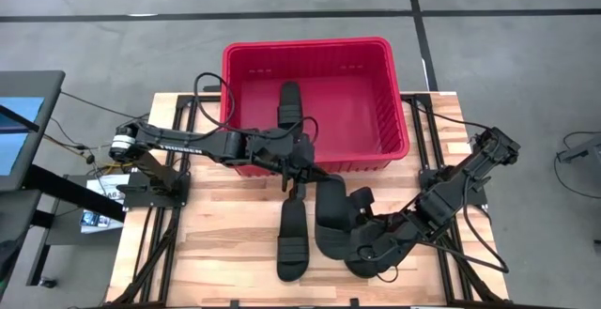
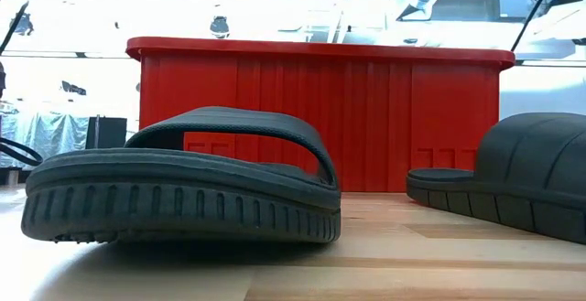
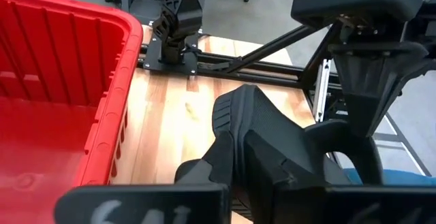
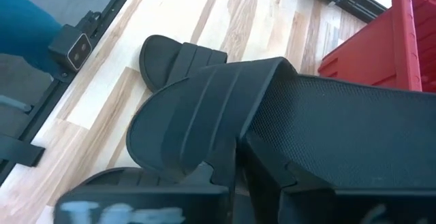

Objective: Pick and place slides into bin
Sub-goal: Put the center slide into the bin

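The red bin [image 1: 235,65] stands at the table's far middle, with one black slide [image 1: 289,104] lying on its floor. A second slide [image 1: 292,239] lies flat on the table and fills the left of the low view [image 2: 183,191]. My right gripper [image 1: 368,239] is shut on a third slide [image 1: 333,217] beside it. Another slide [image 1: 362,257] lies under my right gripper. My left gripper [image 1: 299,173] hangs over the bin's near wall, shut on the bin-side end of the third slide. My right gripper holds the third slide at the side by its ribbed strap [image 4: 204,115], coming from the table's right and near side. The slide itself hides the place of contact. The sole [image 4: 354,135] reaches away from the gripper toward the bin. I cannot tell whether it is clear of the table.
The bin's near wall [image 3: 122,101] lies close to both arms. Black rails [image 1: 183,112] run along the table's left and right edges. Bare wood [image 1: 225,243] lies at the near left. A grey stand [image 1: 28,159] is off the table's left.
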You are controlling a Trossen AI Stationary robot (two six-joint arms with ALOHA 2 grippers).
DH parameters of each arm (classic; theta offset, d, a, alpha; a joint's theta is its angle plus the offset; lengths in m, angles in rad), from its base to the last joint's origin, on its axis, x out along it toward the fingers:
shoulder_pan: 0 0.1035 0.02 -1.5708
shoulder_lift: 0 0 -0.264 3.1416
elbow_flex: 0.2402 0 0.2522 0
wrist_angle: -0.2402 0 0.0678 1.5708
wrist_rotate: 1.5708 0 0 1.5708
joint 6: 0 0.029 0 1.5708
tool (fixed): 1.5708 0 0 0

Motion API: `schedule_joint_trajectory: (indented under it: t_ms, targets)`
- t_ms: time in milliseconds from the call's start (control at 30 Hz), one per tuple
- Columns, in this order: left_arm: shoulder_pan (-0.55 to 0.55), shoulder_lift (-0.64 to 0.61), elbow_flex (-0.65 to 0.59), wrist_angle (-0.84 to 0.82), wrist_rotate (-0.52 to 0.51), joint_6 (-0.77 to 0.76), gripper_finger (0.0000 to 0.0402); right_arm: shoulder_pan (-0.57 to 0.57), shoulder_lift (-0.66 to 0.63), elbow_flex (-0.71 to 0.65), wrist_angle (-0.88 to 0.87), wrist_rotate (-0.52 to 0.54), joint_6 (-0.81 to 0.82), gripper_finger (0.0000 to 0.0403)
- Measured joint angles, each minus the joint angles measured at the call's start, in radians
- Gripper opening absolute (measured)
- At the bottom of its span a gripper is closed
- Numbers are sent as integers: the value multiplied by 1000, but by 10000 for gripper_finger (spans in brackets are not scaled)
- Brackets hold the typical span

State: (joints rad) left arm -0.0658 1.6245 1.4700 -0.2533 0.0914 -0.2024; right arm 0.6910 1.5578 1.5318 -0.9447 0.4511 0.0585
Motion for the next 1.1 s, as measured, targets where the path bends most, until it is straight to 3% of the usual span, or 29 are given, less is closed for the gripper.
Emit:
schedule_joint_trajectory:
  t_ms: [367,567,767,1100]
  targets:
    - [0,0,0,-24,2,3,0,0,0,0,-10,0,49,117]
    - [1,-6,0,-51,0,9,0,-6,0,0,-131,31,146,159]
    - [18,-17,82,-235,-82,69,0,-6,0,0,-303,55,291,160]
    - [22,-24,413,-581,-289,193,0,2,0,0,-439,76,459,130]
